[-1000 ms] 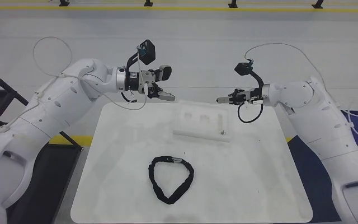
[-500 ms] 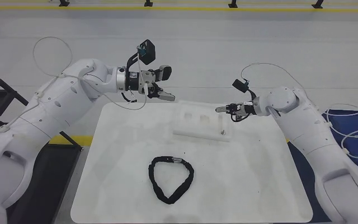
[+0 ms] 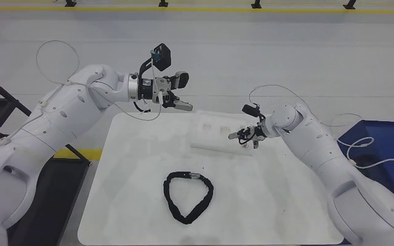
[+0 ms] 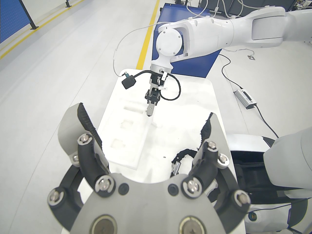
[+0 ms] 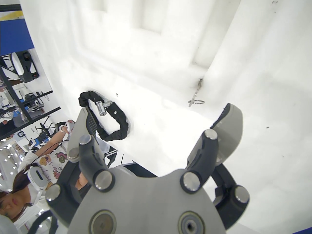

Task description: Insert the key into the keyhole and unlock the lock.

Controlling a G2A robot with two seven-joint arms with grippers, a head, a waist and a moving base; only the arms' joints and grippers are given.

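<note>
Key point(image 5: 195, 93), ring attached, stands upright, stuck in the corner of the foam tray point(image 3: 212, 144), by the end of its long slot, on the right arm's side. It isn't gripped yet.

Right pincer point(image 5: 156, 122) hangs just above it, jaws wide and empty. The key sits ahead of the fingertips, off toward one finger, not centred.

Chain lock point(image 3: 188, 197) is a closed loop on the table point(image 3: 123, 203), well apart from the tray, nearer the robot. Its metal cylinder point(image 5: 100, 108) is on the loop's tray side.

Left pincer point(image 4: 146, 127) is raised near the middle of the table's far edge, also wide and empty.

My read: we're at the key pickup, the first step. Next I need to centre the jaws across the key, come down and pinch. It's thin flat metal, so it could tip. After that the left pincer probably has to steady the cylinder for insertion.
</note>
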